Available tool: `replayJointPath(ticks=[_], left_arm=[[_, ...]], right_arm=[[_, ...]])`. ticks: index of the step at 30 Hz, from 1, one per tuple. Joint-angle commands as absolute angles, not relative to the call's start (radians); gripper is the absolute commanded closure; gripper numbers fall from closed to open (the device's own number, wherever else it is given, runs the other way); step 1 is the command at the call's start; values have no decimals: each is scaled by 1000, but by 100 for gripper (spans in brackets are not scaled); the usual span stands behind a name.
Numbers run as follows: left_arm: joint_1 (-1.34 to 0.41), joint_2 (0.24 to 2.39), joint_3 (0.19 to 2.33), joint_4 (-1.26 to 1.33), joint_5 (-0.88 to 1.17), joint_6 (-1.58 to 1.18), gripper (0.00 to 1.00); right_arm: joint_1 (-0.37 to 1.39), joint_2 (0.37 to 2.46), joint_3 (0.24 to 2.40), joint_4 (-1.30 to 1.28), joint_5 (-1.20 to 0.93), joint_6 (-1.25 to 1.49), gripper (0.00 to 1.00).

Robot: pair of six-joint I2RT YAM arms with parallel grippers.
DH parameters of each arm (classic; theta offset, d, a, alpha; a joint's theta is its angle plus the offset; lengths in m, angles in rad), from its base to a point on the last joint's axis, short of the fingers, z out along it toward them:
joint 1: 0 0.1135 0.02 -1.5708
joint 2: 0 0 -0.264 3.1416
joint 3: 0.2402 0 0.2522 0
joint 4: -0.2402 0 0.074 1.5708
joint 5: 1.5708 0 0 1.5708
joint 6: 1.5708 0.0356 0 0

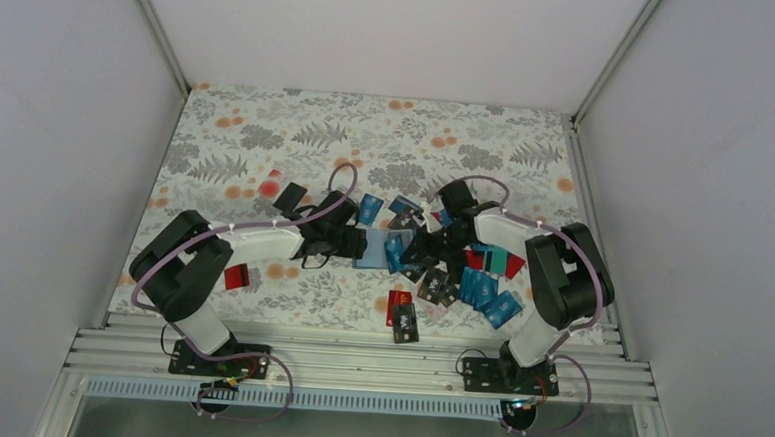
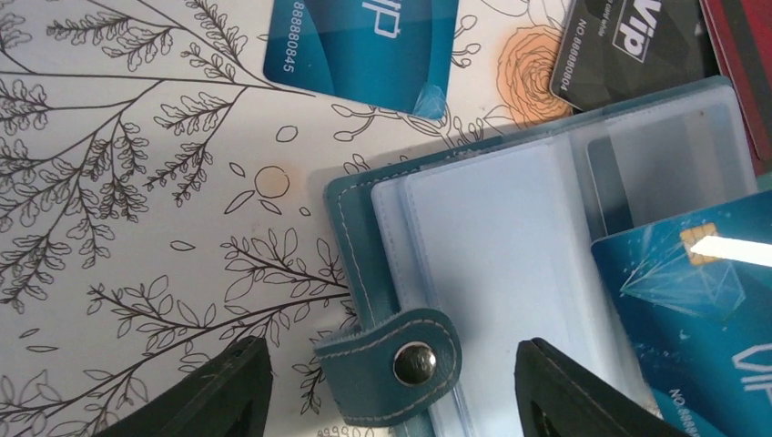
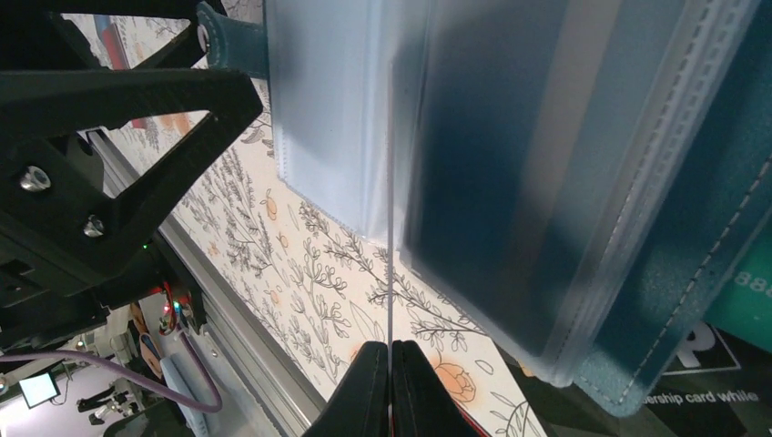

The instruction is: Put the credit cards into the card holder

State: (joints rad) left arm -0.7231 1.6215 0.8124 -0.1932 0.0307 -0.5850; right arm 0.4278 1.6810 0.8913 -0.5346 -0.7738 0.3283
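Note:
The teal card holder (image 2: 355, 237) lies open on the floral cloth, its pale clear sleeves (image 2: 492, 246) facing up; in the top view the card holder (image 1: 374, 249) sits between both grippers. My left gripper (image 2: 391, 348) is open, its fingers either side of the holder's snap tab (image 2: 401, 364) without touching it. My right gripper (image 3: 390, 364) is shut on a thin credit card (image 3: 390, 228) seen edge-on, held against the holder's sleeves (image 3: 510, 182). In the left wrist view that blue chip card (image 2: 701, 309) overlaps the holder's right side.
Loose cards lie around: a blue one (image 2: 364, 45), a black one (image 2: 628, 45), several blue, black and red ones (image 1: 485, 289) under the right arm, two (image 1: 403, 314) near the front, a red one (image 1: 237, 277) by the left arm. A metal rail (image 1: 356, 362) borders the near edge.

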Motion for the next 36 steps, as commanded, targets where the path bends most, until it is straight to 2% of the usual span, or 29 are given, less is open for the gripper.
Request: replayJointPath(ticks=[1,10,17,24,36], left_arm=[[-726,1649,842,-166,27,-583,36],[-726,1683,847,-177,22,-583,54],[-726,1704,844,-168,29,-580,63],[-726,1706,842,-172,30,-577,71],[-726,1709,833,-173,31,-581,76]], right_arm=[[440,1711,913,-495,-789,319,96],[445,1748,919,-465,-814,324,96],[445,1777,921,-447,-821,326,96],[445,1798,928,-420,-827,332,96],[443,1815,907,-324,-807,402,96]])
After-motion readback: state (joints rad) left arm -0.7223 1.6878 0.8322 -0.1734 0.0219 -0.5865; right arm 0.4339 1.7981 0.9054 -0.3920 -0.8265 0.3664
